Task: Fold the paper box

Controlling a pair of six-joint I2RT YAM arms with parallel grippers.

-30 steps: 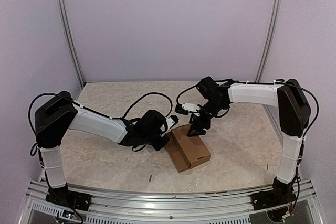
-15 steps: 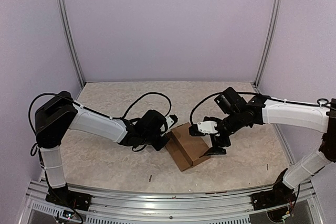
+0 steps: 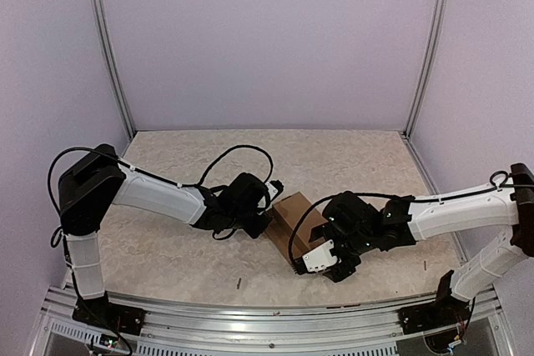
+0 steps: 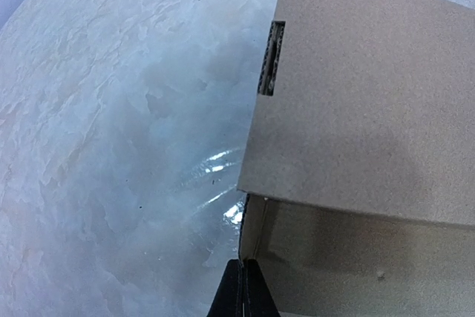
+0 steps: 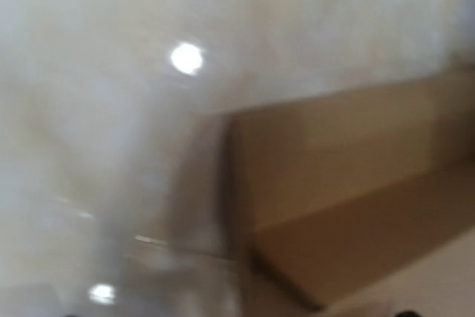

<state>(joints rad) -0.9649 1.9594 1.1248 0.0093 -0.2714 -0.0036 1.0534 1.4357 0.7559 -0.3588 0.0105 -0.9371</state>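
- left arm lies low across the table (image 3: 167, 164), left gripper (image 3: 264, 214) pinched fully closed on the paper box's thin side wall
- box sits mid-table
- right arm reaches in low, right gripper (image 3: 327, 266) at the box's near right corner; wide open

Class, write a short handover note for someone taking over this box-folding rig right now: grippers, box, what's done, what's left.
Left gripper: shut, tips by the paper box's left corner, holding the edge of its side wall.
Right gripper: low at the box's near right end; view blurred, jaws wide open.
Box: on the table, walls up, lid lying down on top.
Left: confirm the lid is tucked in; press it home if not.
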